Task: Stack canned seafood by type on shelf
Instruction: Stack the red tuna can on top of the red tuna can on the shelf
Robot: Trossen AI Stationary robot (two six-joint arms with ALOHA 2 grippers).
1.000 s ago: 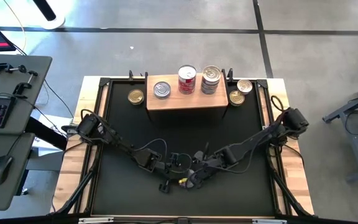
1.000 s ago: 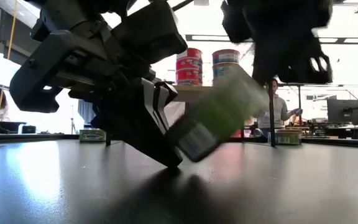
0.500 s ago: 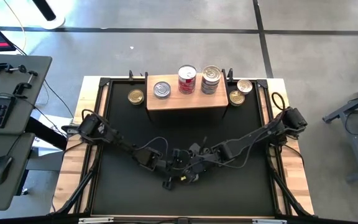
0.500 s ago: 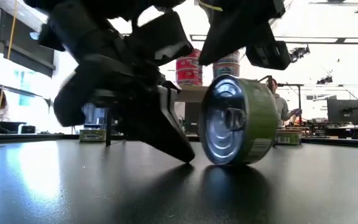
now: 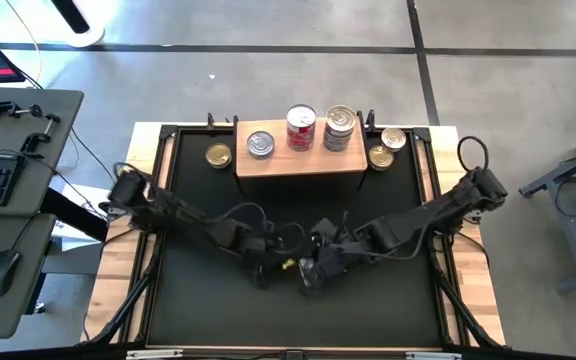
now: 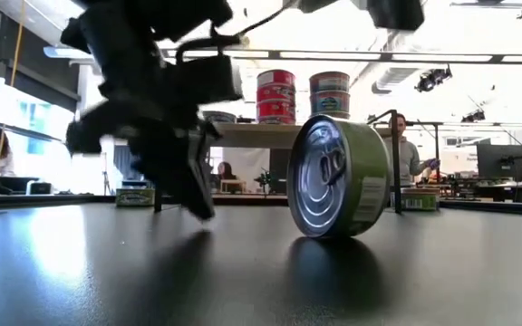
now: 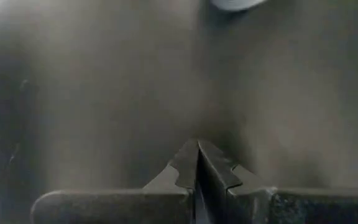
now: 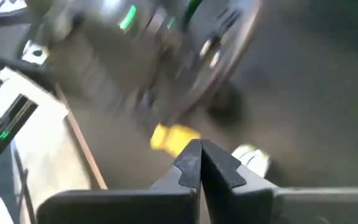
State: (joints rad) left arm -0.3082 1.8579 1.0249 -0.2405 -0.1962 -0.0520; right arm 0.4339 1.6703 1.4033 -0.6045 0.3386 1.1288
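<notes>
A green-labelled can (image 6: 338, 177) stands on its edge on the black mat (image 5: 208, 310) near the middle, silver lid facing the low camera. Neither gripper holds it. The left gripper (image 7: 197, 163) hangs just left of it, jaws clenched on nothing; the right gripper (image 8: 201, 163) is above it, jaws likewise clenched empty. On the far shelf (image 5: 298, 160) sit a single can (image 5: 260, 144) and two stacks (image 5: 301, 128), with loose cans (image 5: 218, 155) on the mat at either end.
</notes>
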